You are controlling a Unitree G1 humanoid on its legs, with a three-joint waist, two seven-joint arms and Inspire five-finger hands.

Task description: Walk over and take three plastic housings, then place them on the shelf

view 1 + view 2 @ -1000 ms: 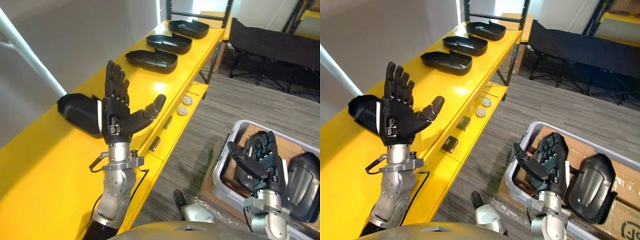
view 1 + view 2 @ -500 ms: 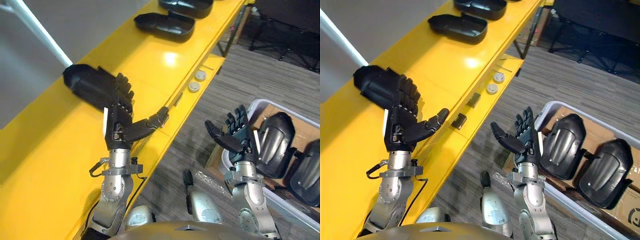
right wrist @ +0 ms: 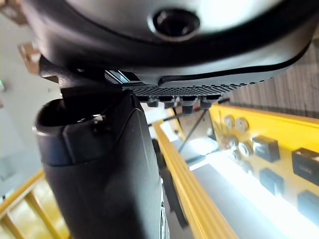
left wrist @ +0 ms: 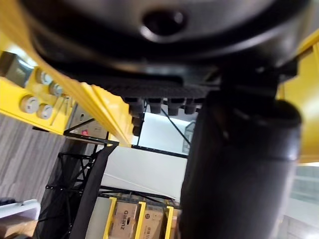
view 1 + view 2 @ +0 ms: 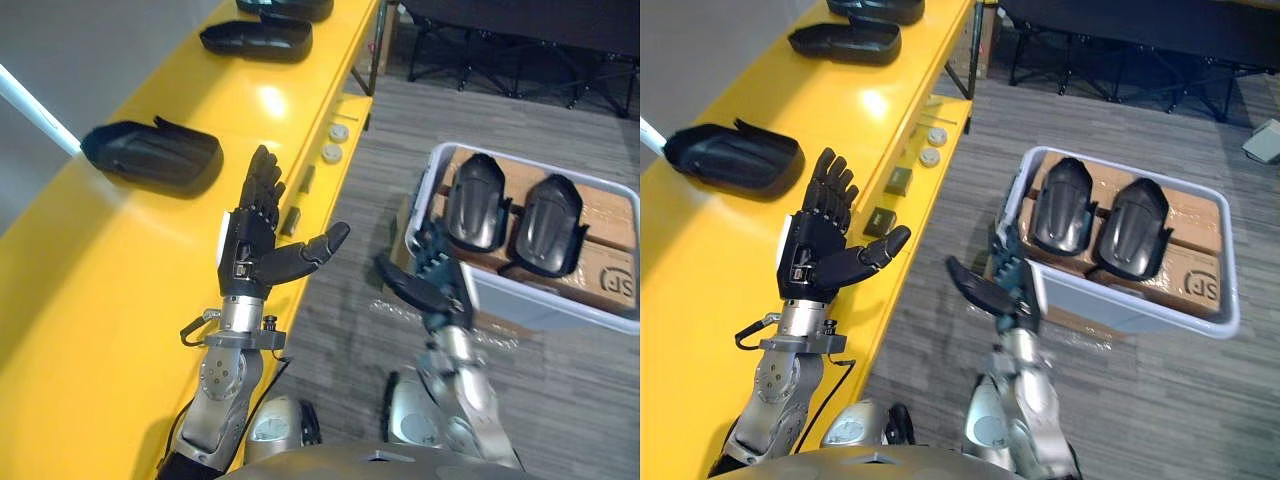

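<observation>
left hand: raised over the edge of the yellow shelf, fingers straight and spread, thumb out, empty.
right hand: above the floor, fingers spread, empty, just beside the grey bin.
nearest housing: on shelf, past left hand, apart from it.
second housing: further along shelf.
binned housings: two, side by side on cardboard.

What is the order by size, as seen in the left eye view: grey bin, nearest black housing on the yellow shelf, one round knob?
1. grey bin
2. black housing on the shelf
3. round knob; the second knob beside it looks the same size.
</observation>
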